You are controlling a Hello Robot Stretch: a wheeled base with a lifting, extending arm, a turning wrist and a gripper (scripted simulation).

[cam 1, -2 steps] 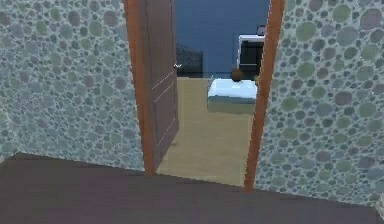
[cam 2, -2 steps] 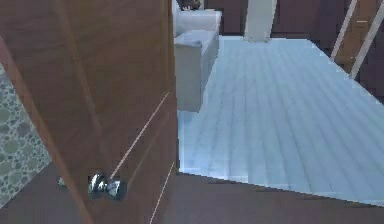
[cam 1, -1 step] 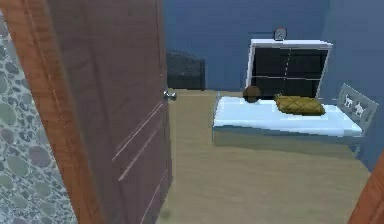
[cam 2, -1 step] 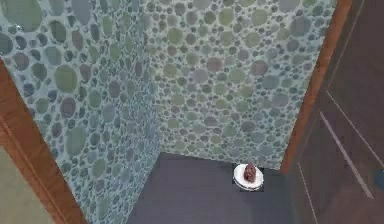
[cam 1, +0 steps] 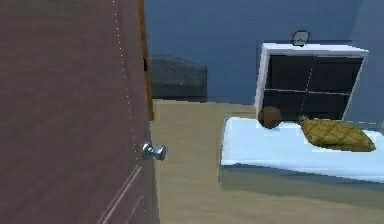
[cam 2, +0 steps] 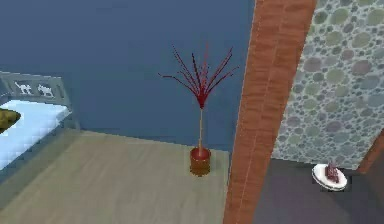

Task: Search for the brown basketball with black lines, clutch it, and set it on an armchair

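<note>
basketball (cam 1: 269, 117), brown and round at the bed's (cam 1: 262, 146) far edge, probably light, firm and roll-prone, so grip across its middle; end effector state cannot be told.

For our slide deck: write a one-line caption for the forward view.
Past a wooden door, a brown ball and yellow pillow lie at the far end of a white bed.
</note>
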